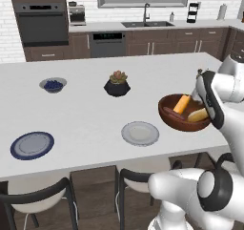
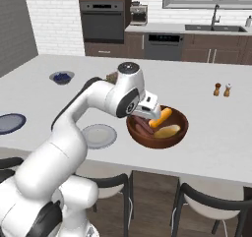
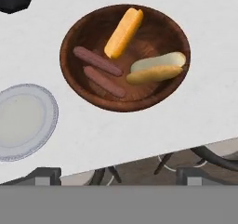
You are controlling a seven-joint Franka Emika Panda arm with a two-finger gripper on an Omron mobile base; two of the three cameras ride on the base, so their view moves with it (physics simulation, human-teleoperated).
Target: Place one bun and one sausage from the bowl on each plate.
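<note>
Buns (image 3: 124, 31) and sausages (image 3: 97, 60) are all seen lying in the dark wooden bowl (image 3: 79, 28), which is set on the white table (image 1: 86, 114) near its front edge. Beside the bowl, toward the table's middle, the light grey plate (image 1: 140, 133) is found bare; well beyond it from the bowl, the blue-rimmed plate (image 1: 32, 145) is bare too, so nothing is judged delivered yet. One bun is propped against the bowl's wall, the other (image 3: 155, 69) is laid near the right side, and two sausages are laid side by side at the left. The pincer (image 3: 116, 179) is held released above the bowl, nothing grasped. A descent squarely across one item's narrow width is advised, well clear of its neighbours.
</note>
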